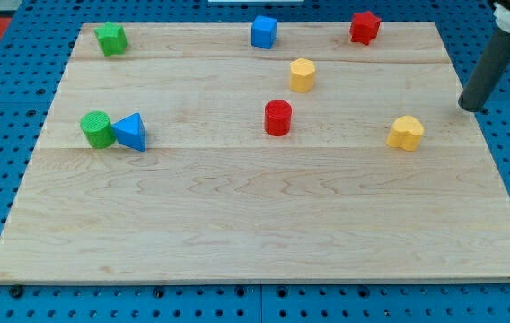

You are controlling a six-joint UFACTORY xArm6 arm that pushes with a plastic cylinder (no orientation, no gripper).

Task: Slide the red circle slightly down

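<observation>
The red circle [277, 117] stands near the middle of the wooden board [264, 224]. My tip [470, 108] rests near the board's right edge, far to the right of the red circle and slightly above its level. A yellow heart-shaped block [406, 133] lies between them, just left of and below my tip.
A yellow hexagon-like block [302, 74] sits above the red circle. A blue cube [264, 31] and a red block [364, 27] lie at the top. A green block [110, 39] is at the top left. A green cylinder [97, 129] touches a blue triangle [131, 132] at the left.
</observation>
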